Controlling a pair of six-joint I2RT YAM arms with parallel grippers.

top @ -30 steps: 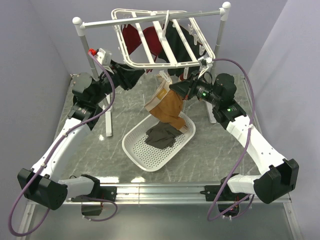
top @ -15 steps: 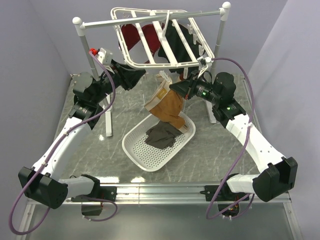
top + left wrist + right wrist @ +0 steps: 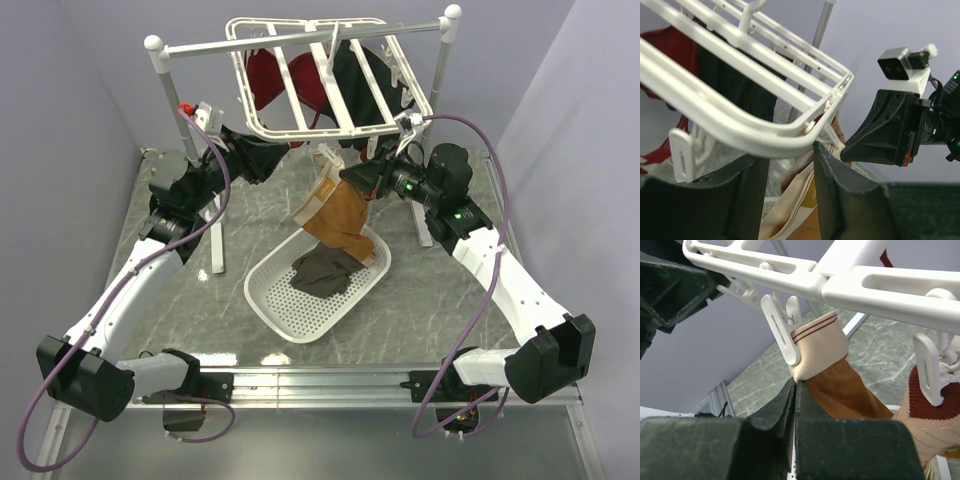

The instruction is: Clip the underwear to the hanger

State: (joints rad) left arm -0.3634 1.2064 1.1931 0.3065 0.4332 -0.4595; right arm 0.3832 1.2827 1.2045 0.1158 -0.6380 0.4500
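The white hanger (image 3: 310,75) hangs from the rail at the back. The rust-brown underwear (image 3: 340,215) hangs below its front edge, over the basket. In the right wrist view a white clip (image 3: 785,332) grips the beige waistband (image 3: 822,347). My right gripper (image 3: 796,385) is shut on the cloth's edge just below that clip; it shows in the top view (image 3: 347,178). My left gripper (image 3: 790,165) is open, its fingertips just under the hanger's front rim (image 3: 740,132). The underwear (image 3: 790,205) shows through the gap between its fingers. It sits at the frame's front left in the top view (image 3: 278,152).
A white perforated basket (image 3: 270,300) on the table holds a dark grey garment (image 3: 322,270). A red garment (image 3: 270,80) and a dark garment (image 3: 360,85) hang on the hanger. The grey rail's post (image 3: 190,130) stands left. A red-and-beige piece (image 3: 930,405) hangs from another clip.
The hanger has stayed about where it was. My left gripper has stayed near the rim. My right gripper has stayed on the underwear.
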